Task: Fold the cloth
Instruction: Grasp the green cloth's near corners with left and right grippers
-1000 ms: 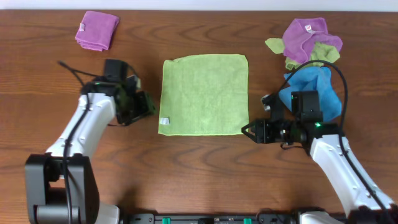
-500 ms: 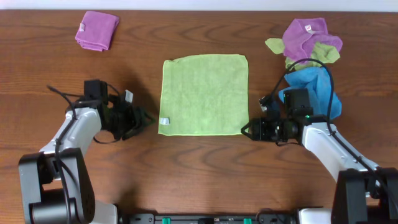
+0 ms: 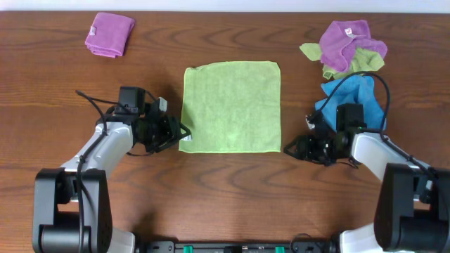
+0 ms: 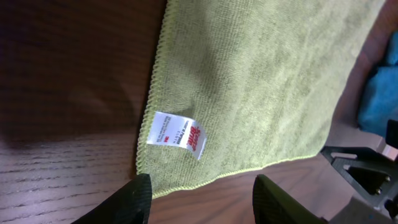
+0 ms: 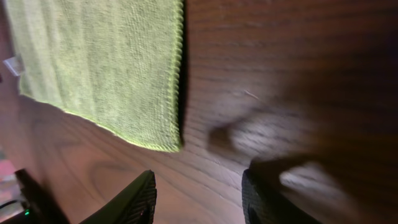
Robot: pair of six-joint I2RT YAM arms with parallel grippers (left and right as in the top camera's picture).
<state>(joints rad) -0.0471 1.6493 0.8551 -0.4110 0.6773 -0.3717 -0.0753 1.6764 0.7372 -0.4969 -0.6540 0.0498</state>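
The cloth (image 3: 230, 107) lies flat and square at the middle of the table (image 3: 225, 204), its white tag (image 4: 176, 134) on the left edge near the front left corner. The left gripper (image 3: 177, 133) sits low just beside that corner, its 2 fingers spread apart with nothing between them. The right gripper (image 3: 287, 147) is just off the front right corner, fingers likewise apart and holding nothing. A blue cloth (image 3: 355, 98) lies behind the right arm, a purple-and-olive bunch (image 3: 348, 46) beyond it, and a purple cloth (image 3: 110, 33) at the far left.
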